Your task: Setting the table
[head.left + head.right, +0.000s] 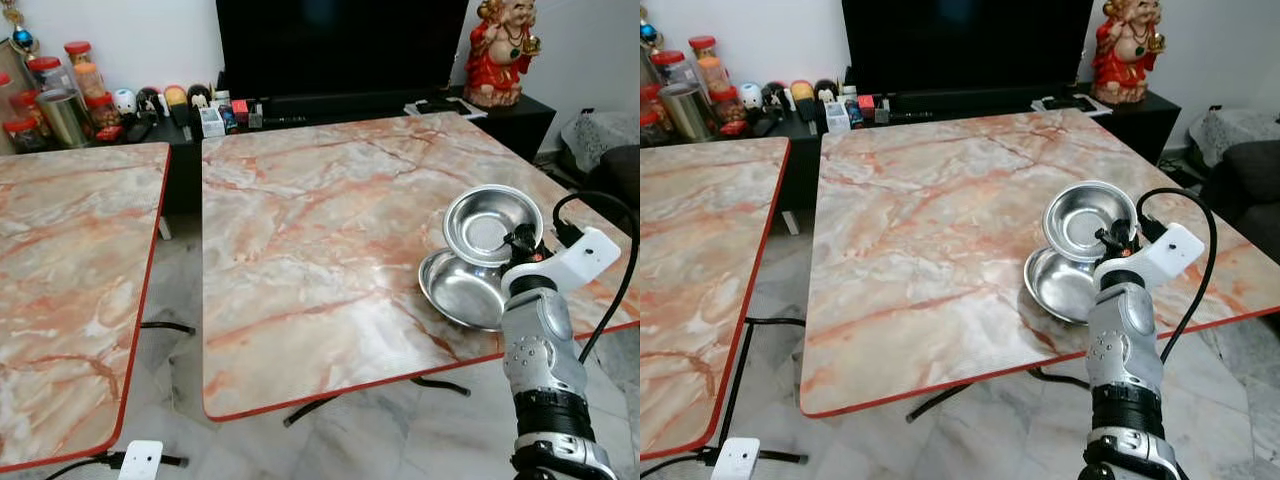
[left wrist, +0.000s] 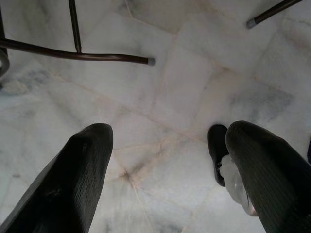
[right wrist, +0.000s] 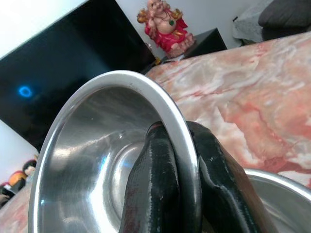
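Right gripper (image 1: 517, 243) pinching 1 steel bowl (image 1: 490, 222) | 2 bowls | 2 tables (image 1: 320, 250)

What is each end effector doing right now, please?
Left end effector: open, empty, pointing at the floor.
Right end effector: shut on the rim of the upper steel bowl, above a second bowl.

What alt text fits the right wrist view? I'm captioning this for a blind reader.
The right claw pinches the rim of a tilted steel bowl, one finger inside and one outside. A second bowl lies beneath it on the marble table, with a dark TV and a red figurine behind.
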Tool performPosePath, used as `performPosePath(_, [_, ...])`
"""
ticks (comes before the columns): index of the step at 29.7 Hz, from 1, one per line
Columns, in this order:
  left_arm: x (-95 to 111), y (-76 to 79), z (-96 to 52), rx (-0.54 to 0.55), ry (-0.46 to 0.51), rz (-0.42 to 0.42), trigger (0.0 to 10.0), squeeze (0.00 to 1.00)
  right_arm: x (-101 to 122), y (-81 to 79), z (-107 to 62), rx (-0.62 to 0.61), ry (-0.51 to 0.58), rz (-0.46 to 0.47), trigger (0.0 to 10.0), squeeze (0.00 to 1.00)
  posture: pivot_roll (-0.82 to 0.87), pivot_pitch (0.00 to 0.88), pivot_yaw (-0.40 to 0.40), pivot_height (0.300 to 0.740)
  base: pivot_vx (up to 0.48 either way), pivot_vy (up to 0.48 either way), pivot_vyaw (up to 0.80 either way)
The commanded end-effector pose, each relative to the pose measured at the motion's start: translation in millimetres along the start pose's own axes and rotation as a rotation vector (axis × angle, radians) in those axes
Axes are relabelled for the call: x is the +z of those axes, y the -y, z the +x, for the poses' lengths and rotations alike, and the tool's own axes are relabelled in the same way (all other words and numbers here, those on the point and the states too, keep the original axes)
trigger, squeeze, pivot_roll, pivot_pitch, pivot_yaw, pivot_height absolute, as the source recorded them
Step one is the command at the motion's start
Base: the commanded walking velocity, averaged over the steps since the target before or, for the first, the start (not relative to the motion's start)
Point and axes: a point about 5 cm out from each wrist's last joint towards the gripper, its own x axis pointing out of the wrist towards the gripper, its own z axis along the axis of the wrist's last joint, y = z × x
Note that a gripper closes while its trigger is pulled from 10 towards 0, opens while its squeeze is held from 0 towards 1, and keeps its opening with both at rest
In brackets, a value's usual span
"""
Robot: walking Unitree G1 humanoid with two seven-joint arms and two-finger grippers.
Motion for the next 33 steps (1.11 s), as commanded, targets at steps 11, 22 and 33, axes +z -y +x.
performPosePath(11, [-3,-0.5,-0.4,-0.009,-0.019,0.000,10.0,0.00,-7,27.6,5.3,-0.255,-0.116,0.058,10.0,0.00,0.00,0.080,-0.017,0.740,0.000,0.000,0.00])
performPosePath(22, [-2,-0.4,-0.3,-0.010,-0.016,0.003,10.0,0.00,4,17.2,7.7,-0.258,-0.105,0.116,10.0,0.00,0.00,0.076,-0.015,0.740,0.000,0.000,0.00])
performPosePath(33, [-3,-0.5,-0.4,-0.008,-0.018,0.006,10.0,0.00,-12,15.5,8.4,-0.261,-0.228,0.144,10.0,0.00,0.00,0.077,-0.016,0.740,0.000,0.000,0.00])
